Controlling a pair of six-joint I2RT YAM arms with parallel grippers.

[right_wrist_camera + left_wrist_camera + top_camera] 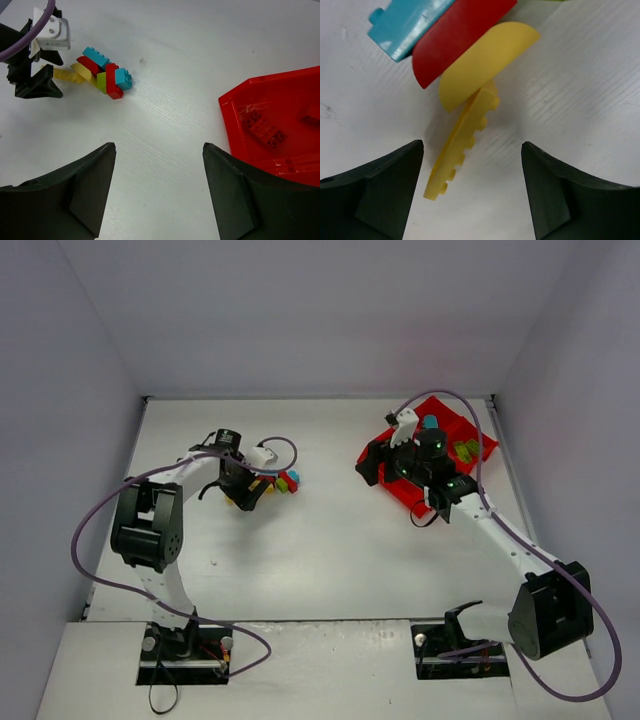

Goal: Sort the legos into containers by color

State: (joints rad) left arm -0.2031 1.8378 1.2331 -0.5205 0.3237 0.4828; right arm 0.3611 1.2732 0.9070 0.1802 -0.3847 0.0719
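Observation:
A loose pile of legos (281,482) lies on the white table at centre left. In the left wrist view a thin yellow plate (462,145) stands on edge, leaning under a rounded yellow piece (487,57), a red piece (455,35) and a cyan brick (405,25). My left gripper (472,147) is open around the plate's lower end, with a gap on both sides. The red tray of containers (402,496) sits at the back right, holding a cyan brick (430,422), green bricks (465,450) and a red brick (264,130). My right gripper (159,146) hangs open and empty over the table, just left of the tray.
Grey walls close in the table on three sides. The right arm (500,540) crosses over the tray and hides part of it. Purple cables loop from both arms. Between the pile (105,75) and the tray's edge (227,112) lies bare white table.

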